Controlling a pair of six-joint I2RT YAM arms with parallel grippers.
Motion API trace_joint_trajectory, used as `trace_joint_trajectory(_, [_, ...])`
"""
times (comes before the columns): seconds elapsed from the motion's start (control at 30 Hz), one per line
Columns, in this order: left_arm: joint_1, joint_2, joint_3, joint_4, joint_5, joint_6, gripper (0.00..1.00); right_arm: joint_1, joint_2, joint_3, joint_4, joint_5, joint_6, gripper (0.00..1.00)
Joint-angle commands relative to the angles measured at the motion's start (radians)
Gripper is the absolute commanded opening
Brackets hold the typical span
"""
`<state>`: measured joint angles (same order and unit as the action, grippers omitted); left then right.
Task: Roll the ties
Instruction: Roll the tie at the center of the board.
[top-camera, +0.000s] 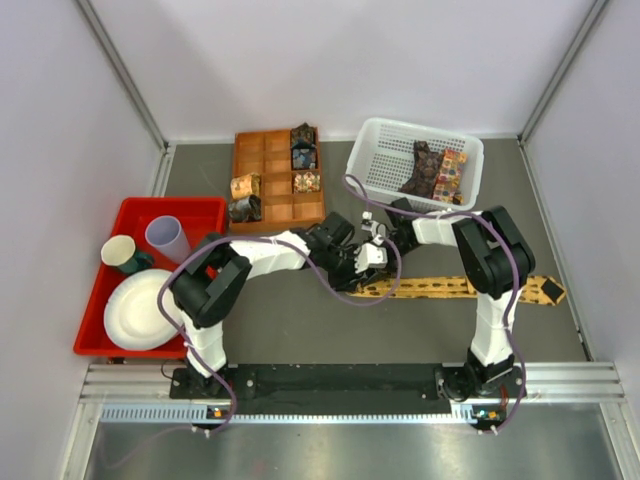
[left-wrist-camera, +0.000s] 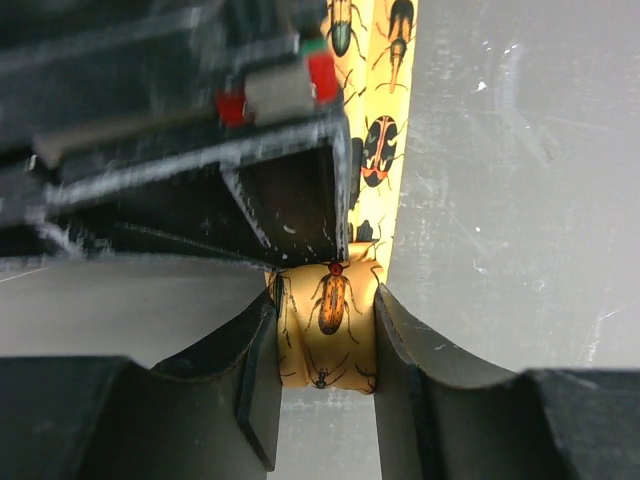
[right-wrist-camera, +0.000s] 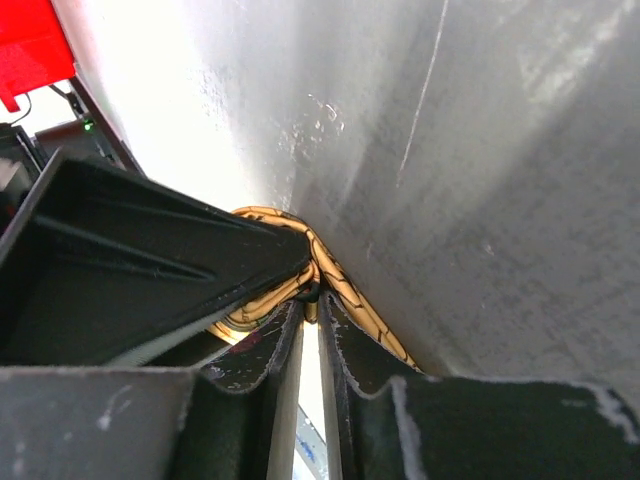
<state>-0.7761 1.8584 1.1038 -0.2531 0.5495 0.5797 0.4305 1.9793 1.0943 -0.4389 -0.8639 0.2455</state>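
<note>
Yellow beetle-print fabric fills the left gripper (left-wrist-camera: 326, 340): its fingers (left-wrist-camera: 255, 390) clamp the small rolled end of the tie (left-wrist-camera: 382, 140). The right gripper (right-wrist-camera: 312, 300), fingers nearly together, nips that roll's edge. The rest of the strip lies flat on the grey table (top-camera: 300, 330), running right under the right arm.

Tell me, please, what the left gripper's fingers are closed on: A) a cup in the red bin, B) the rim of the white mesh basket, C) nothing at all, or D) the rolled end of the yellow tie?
D: in the left wrist view, the left gripper presses against both sides of the rolled end of the yellow tie.
</note>
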Motion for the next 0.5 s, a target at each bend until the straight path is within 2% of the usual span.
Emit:
trace_joint_trajectory(0.0, [-0.074,0.093,0.096,-0.231,-0.167,0.025,0.06,0.005,-0.007,0.004,-0.009,0.052,-0.038,0.15])
trace_joint_trajectory(0.2, [-0.097,0.136,0.130,-0.311,-0.256,0.040,0.06,-0.054,-0.029,-0.002,-0.075,0.008,-0.080,0.18])
trace_joint_trajectory(0.3, [-0.100,0.151,0.125,-0.319,-0.264,0.043,0.06,-0.108,-0.057,-0.011,-0.125,-0.058,-0.124,0.27])
trace_joint_trajectory(0.4, [-0.101,0.160,0.120,-0.316,-0.266,0.045,0.06,-0.124,-0.099,-0.030,-0.164,-0.127,-0.150,0.41])
trace_joint_trajectory(0.47, [-0.103,0.162,0.122,-0.318,-0.266,0.042,0.05,-0.124,-0.125,-0.050,-0.158,-0.178,-0.153,0.45])
